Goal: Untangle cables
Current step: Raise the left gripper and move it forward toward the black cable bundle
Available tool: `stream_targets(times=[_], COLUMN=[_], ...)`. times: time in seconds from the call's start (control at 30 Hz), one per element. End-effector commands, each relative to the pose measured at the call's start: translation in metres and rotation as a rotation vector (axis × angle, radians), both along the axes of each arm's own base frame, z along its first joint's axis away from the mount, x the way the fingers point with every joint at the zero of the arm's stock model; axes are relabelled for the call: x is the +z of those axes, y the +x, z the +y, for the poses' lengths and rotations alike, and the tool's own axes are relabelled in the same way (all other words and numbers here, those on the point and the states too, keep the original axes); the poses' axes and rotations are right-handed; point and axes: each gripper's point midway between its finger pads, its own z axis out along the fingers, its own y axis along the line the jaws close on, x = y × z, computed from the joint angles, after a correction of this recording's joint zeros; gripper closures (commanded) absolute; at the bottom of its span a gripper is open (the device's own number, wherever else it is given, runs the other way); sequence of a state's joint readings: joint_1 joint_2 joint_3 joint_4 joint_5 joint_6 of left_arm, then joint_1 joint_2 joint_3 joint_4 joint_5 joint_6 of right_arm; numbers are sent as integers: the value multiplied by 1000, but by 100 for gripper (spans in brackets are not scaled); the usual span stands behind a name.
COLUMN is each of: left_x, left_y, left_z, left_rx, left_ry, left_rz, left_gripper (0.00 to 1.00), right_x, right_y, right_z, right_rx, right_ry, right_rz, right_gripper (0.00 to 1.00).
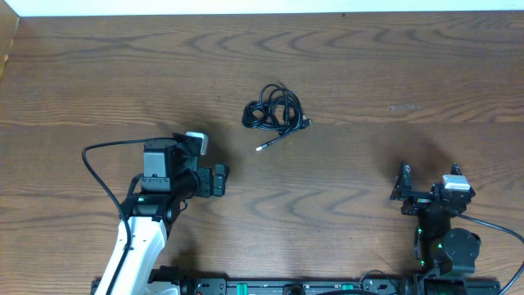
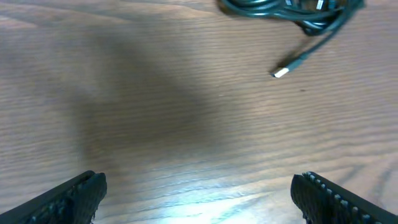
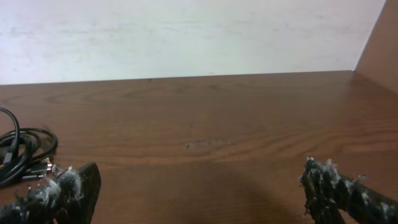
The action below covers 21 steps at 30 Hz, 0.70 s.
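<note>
A tangled bundle of black cables [image 1: 274, 109] lies on the wooden table [image 1: 368, 74] near the middle. One loose end with a silver plug [image 1: 260, 148] sticks out toward the front left. In the left wrist view the bundle [image 2: 280, 7] is at the top edge and the plug [image 2: 281, 73] lies below it. In the right wrist view the bundle [image 3: 22, 155] is at the far left. My left gripper [image 1: 221, 180] is open and empty, left of and nearer than the bundle. My right gripper [image 1: 404, 187] is open and empty at the front right.
A pale wall [image 3: 186, 37] runs along the table's far edge. A faint scuff mark [image 1: 404, 107] is on the wood right of the bundle. The left arm's black cable [image 1: 102, 176] loops over the table at the front left.
</note>
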State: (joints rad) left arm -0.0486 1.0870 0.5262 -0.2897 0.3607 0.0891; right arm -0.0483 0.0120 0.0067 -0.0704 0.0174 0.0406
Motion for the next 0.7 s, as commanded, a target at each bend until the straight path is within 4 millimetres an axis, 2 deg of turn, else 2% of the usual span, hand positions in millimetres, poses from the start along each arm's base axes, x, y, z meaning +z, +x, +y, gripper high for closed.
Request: stream_targets(times=[0.0,0.67], left_x=[16,21], left_y=[6,8], left_z=[-13,-17], left_rx=[-78,-49], left_ry=[-41,-95], left_rz=[-41,-40], left_gripper=[0,0], right_x=[0,0], right_y=[0,0], right_z=[1,1], right_rx=[4,4], right_ry=[8,8], right_rz=[0,-1], right_gripper=[1,1])
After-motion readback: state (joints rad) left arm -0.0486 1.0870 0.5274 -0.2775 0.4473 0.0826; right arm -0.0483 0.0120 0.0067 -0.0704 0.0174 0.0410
